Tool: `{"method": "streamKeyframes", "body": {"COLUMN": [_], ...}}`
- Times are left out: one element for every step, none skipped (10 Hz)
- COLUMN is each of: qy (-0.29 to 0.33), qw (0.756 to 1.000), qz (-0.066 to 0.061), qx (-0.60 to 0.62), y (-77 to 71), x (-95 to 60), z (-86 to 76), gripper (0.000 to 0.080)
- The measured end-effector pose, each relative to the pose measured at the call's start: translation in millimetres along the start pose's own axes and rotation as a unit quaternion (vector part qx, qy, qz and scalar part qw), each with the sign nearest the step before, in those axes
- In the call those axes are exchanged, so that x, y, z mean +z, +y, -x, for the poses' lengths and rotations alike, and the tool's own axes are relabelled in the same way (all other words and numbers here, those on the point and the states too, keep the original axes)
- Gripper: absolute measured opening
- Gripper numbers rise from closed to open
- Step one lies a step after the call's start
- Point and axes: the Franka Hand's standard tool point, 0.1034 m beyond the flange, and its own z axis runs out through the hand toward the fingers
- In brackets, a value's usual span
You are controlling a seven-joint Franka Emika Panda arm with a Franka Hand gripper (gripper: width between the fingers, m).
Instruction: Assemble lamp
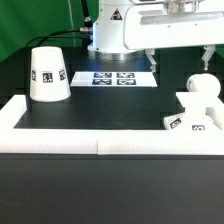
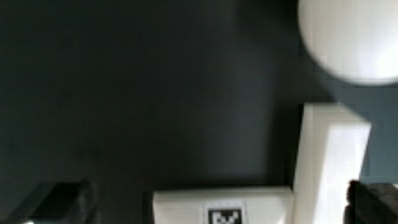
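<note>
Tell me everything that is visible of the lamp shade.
The lamp shade is a white truncated cone, plastic by its look, with three black-and-white square tags on its side. It stands upright, wide end down, on the black table at the exterior view's left, apart from the marker board. The wrist view does not show it.

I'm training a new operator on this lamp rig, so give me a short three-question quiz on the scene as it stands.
1. True or false: the shade stands at the exterior view's left, apart from the base.
2. The gripper is: A) shut on a lamp part; B) open, holding nothing; C) out of view.
3. Which rounded lamp part shows at the exterior view's right, near the base?
Key: 1 true; 2 B; 3 the bulb.
</note>
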Motion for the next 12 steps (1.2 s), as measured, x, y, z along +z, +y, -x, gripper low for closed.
{"method": "streamKeyframes", "body": {"qy": [-0.003, -0.007, -0.011, -0.013, -0.015, -0.018, -0.018, -0.019, -0.021, -0.025, -0.033, -0.033], "qw": [1.000, 1.000, 1.000, 1.000, 1.000, 1.000, 1.000, 1.000, 0.999, 0.999, 0.999, 0.999], "qz": [0.001, 0.001, 0.000, 0.000, -0.001, -0.002, -0.003, -0.003, -0.003, -0.002, -0.001, -0.001], "qx": [0.003, -0.001, -0.006, -0.014, -0.013, -0.014, -0.019, -0.023, -0.025, -0.026, -0.026, -0.026], "y": [-4.5, -10.0, -16.3, -23.8, -31.2, -42.8, -52.1, -57.6, -59.8, -58.6, -58.1, -58.1], "x": [-2.1, -0.3, 2.1, 3.3, 5.0, 10.0, 13.4, 18.0, 23.2, 24.2, 24.1, 24.4], "z": [12.6, 22.1, 27.7, 31.8, 34.2, 35.8, 32.5, 30.7, 31.1, 31.9, 32.5, 32.7], "gripper": [0.0699, 0.0699, 0.0699, 0.0699, 0.0699, 0.0699, 0.0699, 0.0699, 0.0699, 0.0699, 0.0699, 0.0699]}}
